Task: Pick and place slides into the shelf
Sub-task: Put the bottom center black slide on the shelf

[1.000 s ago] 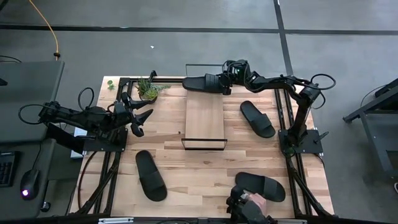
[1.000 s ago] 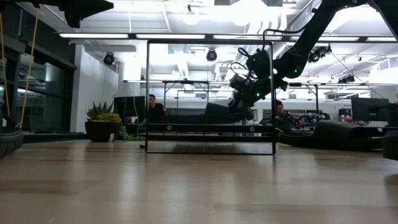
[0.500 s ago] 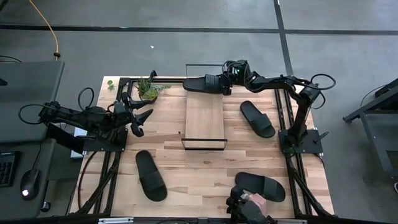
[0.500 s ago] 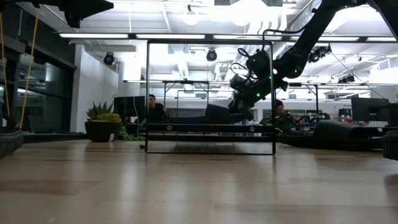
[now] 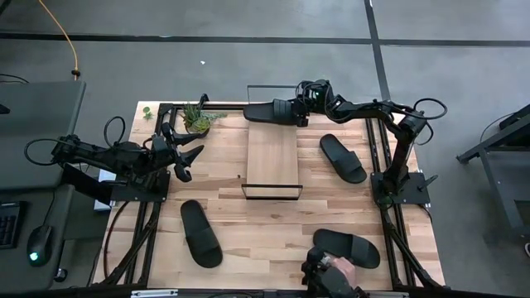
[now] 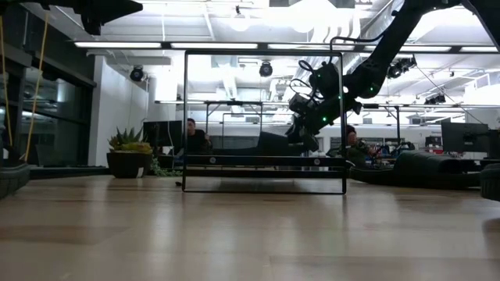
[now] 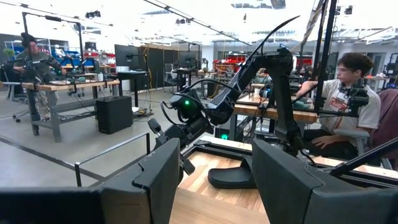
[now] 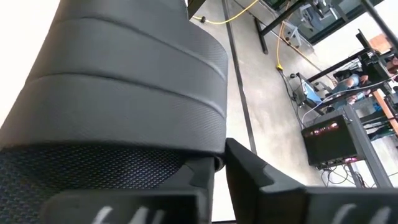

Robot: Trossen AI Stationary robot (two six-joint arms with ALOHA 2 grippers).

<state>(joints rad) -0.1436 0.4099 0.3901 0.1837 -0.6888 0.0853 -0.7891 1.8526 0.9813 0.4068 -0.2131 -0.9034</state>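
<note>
Placing step: right pincer [image 5: 296, 112] at top centre grips a slide [image 5: 269, 110] over the shelf [image 5: 272, 156] – its far end. Next (I judge) – let go, retreat. Left pincer [image 5: 187, 161] waits open, left.

Four matte black slides, one [image 5: 267, 110] across the far end of the light-wood shelf [image 5: 272, 156], three flat on the tabletop [image 5: 343, 157] [image 5: 200, 233] [image 5: 347, 247]

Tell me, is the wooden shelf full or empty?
Nearly empty. The shelf has bare wood showing; only one slide sits across its far end, with the right gripper on its strap.
</note>
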